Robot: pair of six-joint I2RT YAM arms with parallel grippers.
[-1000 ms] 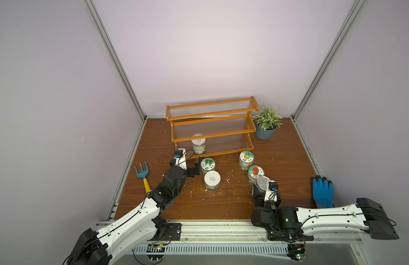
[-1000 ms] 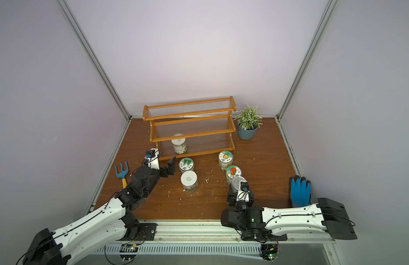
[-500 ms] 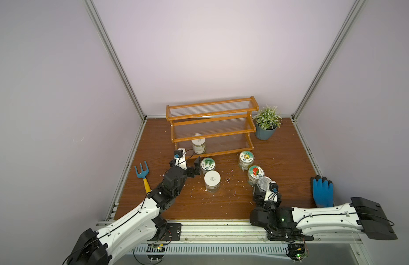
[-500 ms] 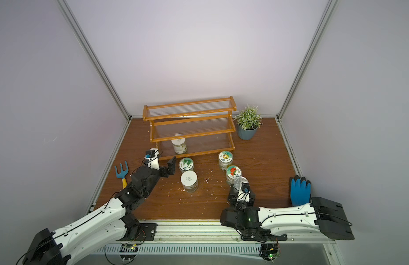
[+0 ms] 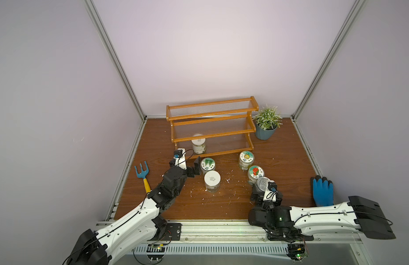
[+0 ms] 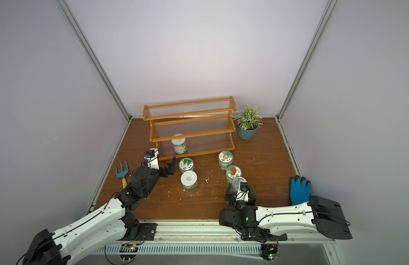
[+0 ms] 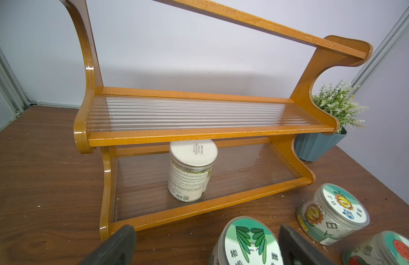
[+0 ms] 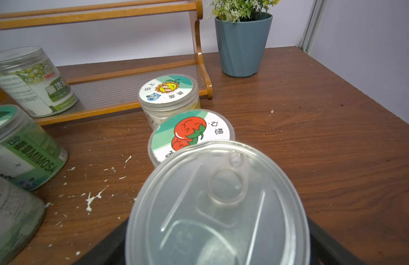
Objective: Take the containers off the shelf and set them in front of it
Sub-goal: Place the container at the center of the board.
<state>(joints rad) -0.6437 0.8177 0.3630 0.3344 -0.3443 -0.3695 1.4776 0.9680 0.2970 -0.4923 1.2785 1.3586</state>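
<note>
Right wrist: can (image 8: 217,206) between right jaws, grip unclear; left jaws open near shelf (image 7: 198,134).

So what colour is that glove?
Blue; the glove shows best in both top views.

Your left gripper (image 7: 207,231) is stretched forward, jaws wide apart; your right gripper (image 8: 218,226) sits low and close in, jaw spacing unclear.
</note>
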